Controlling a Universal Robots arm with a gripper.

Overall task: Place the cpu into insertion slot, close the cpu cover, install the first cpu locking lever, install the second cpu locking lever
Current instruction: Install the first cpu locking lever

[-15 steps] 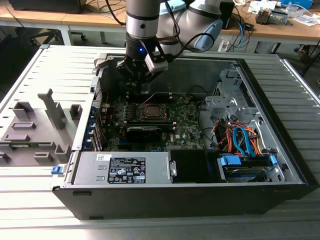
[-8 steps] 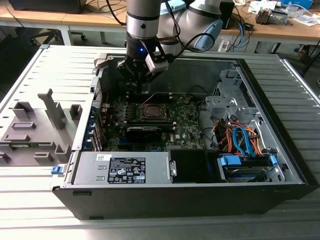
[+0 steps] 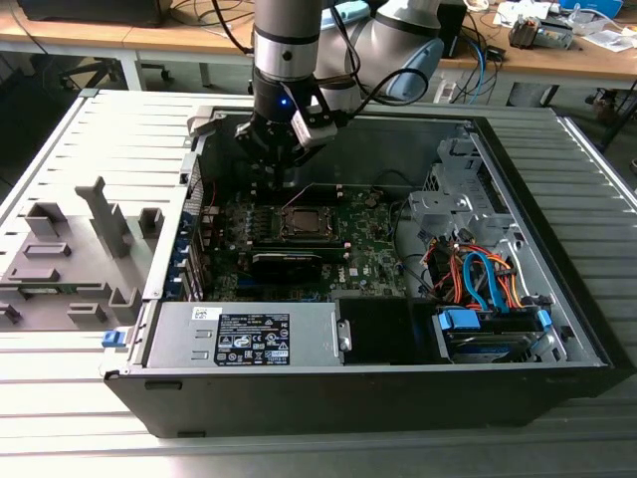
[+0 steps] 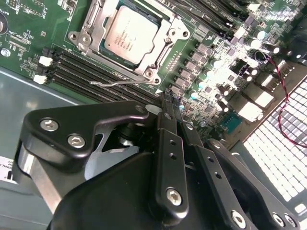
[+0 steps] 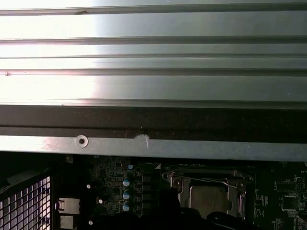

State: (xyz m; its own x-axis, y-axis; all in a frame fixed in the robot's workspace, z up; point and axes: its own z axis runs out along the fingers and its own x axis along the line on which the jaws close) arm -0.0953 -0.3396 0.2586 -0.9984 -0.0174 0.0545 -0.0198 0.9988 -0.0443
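My gripper [image 4: 168, 93] is nearest the lens in the second wrist view, the two black fingers [image 4: 165, 124] pressed flat together with nothing between them, clenched to a narrow tip. I judge I hold them that way because a thin blade suits pushing a wire lever better than a spread pair would. The tip hangs just beside the socket's edge, close to the thin bent locking lever [image 4: 122, 83] that lies along the near side of the cpu cover [image 4: 158, 52].

Just past the tip sits the cpu [image 4: 128, 32], flat in its slot with the dull metal top showing through the window of the cover. The cover looks folded down around it (so the first two steps seem done, as far as I can judge), while the lever stands a little off the frame and appears not yet hooked down.

Farther off, the exterior view shows my gripper [image 3: 275, 177] lowered into the open computer case [image 3: 557, 329], above the motherboard [image 3: 368, 261] and beside the cpu [image 3: 302, 221]. The case lies on its side so the board faces up to me. Beyond it, toward the exterior view's left, grey fixture blocks [image 3: 75, 249] stand on the ribbed table [image 3: 60, 398].
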